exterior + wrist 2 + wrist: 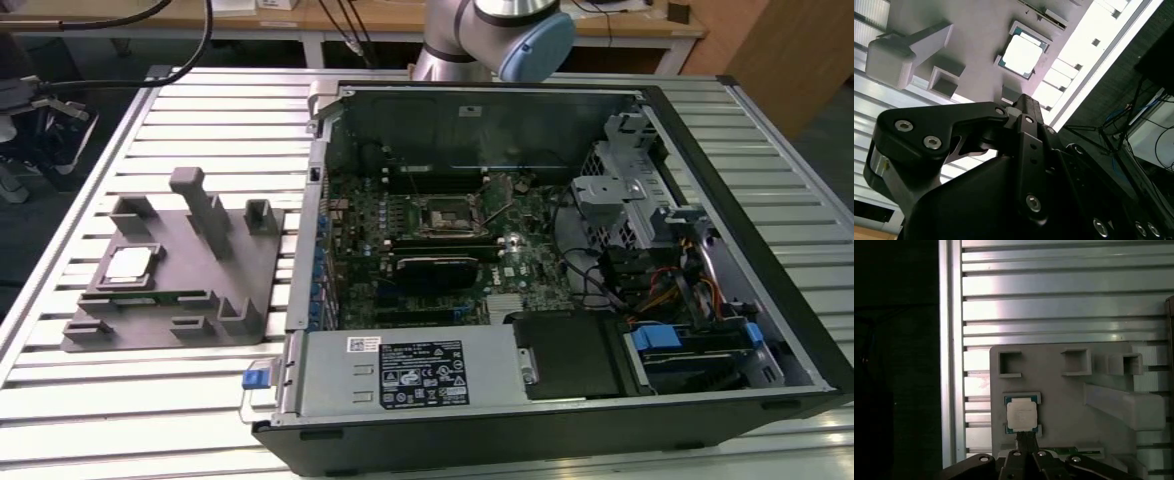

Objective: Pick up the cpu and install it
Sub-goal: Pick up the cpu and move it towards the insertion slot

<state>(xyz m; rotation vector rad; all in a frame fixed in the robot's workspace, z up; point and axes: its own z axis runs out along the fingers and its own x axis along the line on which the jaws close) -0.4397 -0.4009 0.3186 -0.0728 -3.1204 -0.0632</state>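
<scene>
Silver-grey metal, flat and square: the cpu [130, 264] [1021, 415] is being cradled in a shallow square recess of the matte grey moulded tray [200, 280], with thin green edging being shown around its lid in both wrist views. The tray, blocky with upright posts and open box pockets, is being carried by the ribbed aluminium table [80, 400], at the exterior view's left of the open black computer case [763, 235]. The black gripper [1024, 437] is being held clenched on nothing, above the tray, its narrow tip near one edge of the cpu. A black-framed square socket [445, 213] is being shown on the motherboard inside the case, well apart from the cpu.
</scene>
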